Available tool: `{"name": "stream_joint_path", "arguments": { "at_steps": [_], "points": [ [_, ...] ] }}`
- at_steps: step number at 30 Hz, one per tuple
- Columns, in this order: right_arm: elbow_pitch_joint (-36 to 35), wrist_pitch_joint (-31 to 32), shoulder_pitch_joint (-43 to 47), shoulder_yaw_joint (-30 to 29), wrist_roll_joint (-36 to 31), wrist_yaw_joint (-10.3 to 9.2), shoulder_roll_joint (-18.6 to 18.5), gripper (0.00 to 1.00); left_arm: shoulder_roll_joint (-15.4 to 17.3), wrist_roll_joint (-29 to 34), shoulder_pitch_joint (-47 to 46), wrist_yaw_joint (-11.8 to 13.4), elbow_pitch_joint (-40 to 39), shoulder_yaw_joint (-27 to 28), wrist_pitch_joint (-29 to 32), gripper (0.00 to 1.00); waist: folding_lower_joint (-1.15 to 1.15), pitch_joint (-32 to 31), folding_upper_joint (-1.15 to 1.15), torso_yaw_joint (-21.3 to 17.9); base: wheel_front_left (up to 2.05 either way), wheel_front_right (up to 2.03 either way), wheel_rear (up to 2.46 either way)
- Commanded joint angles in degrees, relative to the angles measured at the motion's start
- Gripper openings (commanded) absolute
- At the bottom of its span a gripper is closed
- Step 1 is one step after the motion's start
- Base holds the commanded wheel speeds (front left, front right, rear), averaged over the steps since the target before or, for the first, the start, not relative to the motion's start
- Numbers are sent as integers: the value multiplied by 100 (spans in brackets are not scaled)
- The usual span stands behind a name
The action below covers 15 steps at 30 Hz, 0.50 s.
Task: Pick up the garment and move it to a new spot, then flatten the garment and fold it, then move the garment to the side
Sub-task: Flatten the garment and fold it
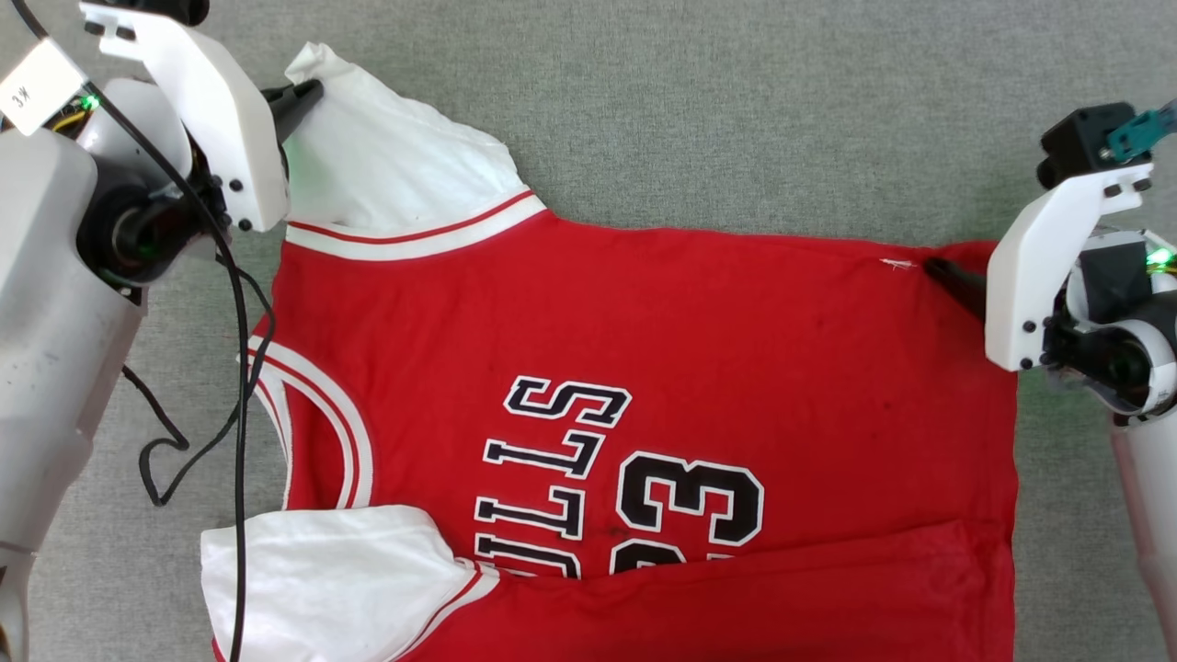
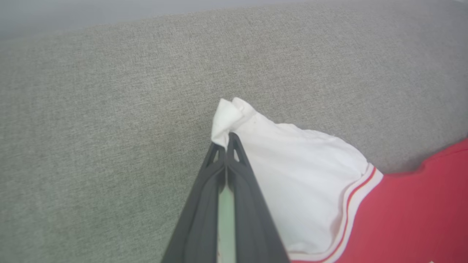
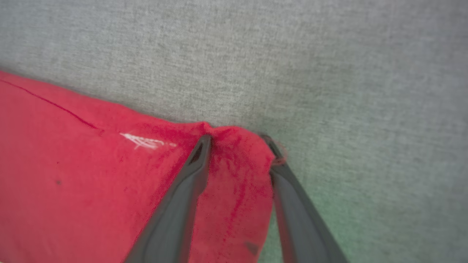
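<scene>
You have the garment (image 1: 699, 313) lying lengthwise across the head view, collar toward your left. Your left gripper (image 2: 227, 142) is pinched tight on the white sleeve (image 2: 292, 175). Your right gripper (image 3: 237, 140) straddles the hem corner (image 3: 237, 168), fingers spread.

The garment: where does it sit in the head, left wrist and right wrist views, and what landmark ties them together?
Head view: the garment spreads across the centre and bottom, lettering sideways.
Left wrist view: its white sleeve at lower right, tip pinched by the left gripper.
Right wrist view: its red corner at lower left, between the fingers of the open right gripper.
Shared landmark: the grey woven surface beneath it.
</scene>
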Motion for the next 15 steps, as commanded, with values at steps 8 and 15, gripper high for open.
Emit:
{"name": "stream_joint_path", "arguments": {
  "at_steps": [8,15],
  "points": [
    [-201,-403,248,-272,95,8,37,0,62,57,330,-61,77,-19,-588,0,0,-520,0,21,0,0,0],
    [-790,-615,861,-687,21,8,82,0,210,-37,921,-44,-144,17,-938,0,0,-1082,0,88,0,0,0]
  ]
}}
